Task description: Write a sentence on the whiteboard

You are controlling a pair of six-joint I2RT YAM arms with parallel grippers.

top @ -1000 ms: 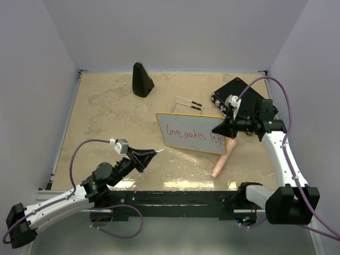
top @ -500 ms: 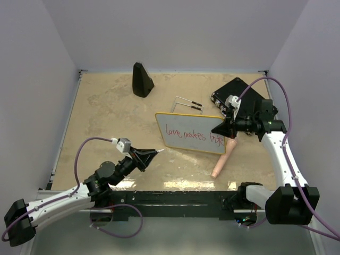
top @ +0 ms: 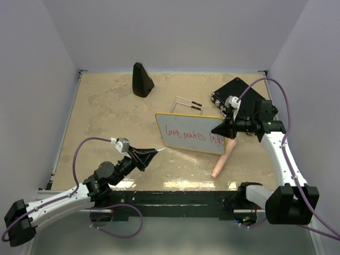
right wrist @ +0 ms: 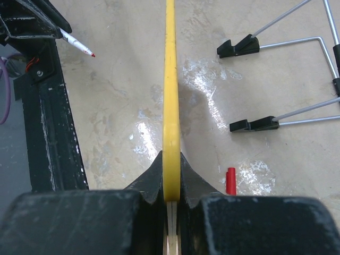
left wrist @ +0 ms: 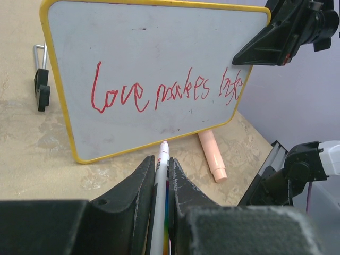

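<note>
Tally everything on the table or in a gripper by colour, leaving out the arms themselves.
Black: 2, cone and box
White with yellow rim: 1, whiteboard
White: 1, marker
Peach: 1, tube
Red: 1, small cap
Silver: 1, wire stand
Total: 7

Glossy white rectangular whiteboard (left wrist: 159,42), yellow-rimmed; red cursive handwritten sentence (left wrist: 164,93); slim white red-tipped plastic marker (right wrist: 78,45); mottled beige stone-patterned tabletop (top: 106,117).
</note>
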